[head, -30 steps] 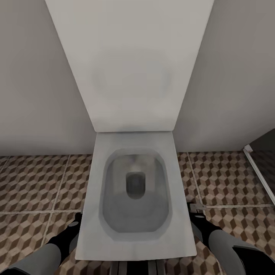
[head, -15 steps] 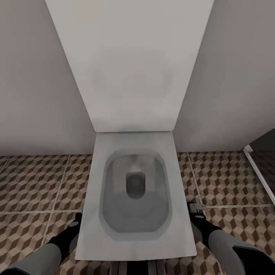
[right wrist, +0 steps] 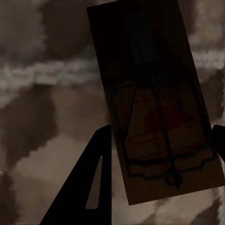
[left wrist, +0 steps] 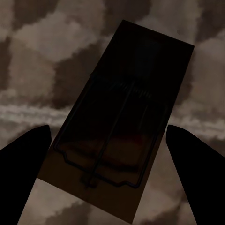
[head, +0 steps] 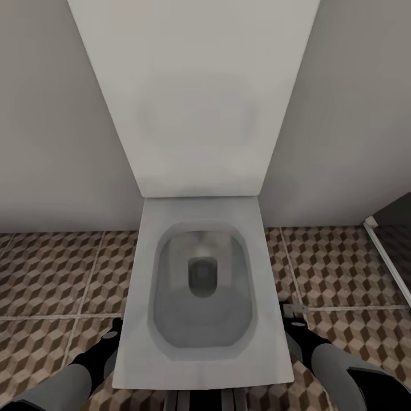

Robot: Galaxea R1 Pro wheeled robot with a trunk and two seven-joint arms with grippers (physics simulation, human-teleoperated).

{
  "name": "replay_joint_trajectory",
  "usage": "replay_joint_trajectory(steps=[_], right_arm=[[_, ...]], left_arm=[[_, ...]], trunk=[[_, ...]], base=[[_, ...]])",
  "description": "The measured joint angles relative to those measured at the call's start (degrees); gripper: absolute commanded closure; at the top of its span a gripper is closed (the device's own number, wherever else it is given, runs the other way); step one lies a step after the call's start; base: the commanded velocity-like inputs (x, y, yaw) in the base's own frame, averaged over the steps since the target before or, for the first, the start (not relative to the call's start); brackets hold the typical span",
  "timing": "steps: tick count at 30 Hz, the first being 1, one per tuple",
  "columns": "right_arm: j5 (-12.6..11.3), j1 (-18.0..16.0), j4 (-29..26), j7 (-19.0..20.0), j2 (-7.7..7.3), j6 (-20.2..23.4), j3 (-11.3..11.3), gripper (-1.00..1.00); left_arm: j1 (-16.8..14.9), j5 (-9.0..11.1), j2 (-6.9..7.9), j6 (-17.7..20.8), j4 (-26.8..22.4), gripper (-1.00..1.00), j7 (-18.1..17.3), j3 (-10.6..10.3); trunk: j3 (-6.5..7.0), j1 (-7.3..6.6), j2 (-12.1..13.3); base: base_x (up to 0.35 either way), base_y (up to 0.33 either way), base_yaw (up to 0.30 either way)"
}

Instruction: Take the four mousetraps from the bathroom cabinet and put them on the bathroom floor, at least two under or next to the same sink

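you stand at the toilet (head: 200,297); each wrist shows a mousetrap (left wrist: 117,126) (right wrist: 154,103) held above the bathroom floor (head: 51,274) between the fingers (left wrist: 23,159). judged step: placement. next, check proximity to the sink.

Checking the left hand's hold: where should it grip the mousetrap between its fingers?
Keep gripping the mousetrap across its two long board edges. It is already held above the bathroom floor, the left hand's fingers against those edges; its wire parts sit on top, so avoid pressing there.
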Motion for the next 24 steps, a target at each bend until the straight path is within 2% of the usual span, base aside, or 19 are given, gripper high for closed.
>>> replay_joint_trajectory(steps=[7,24], right_arm=[[0.0,0.0,-0.1,0.4,0.0,-3.2,0.1,1.0],[0.0,0.0,-0.1,0.5,0.03,-3.4,0.1,1.0]], left_arm=[[0.0,0.0,0.0,0.0,-0.1,1.0,0.0,0.0],[0.0,0.0,-0.05,0.0,0.0,1.0,0.0,0.0]], trunk=[[0.0,0.0,0.0],[0.0,0.0,0.0]], base=[[0.0,0.0,0.0],[0.0,0.0,0.0]])
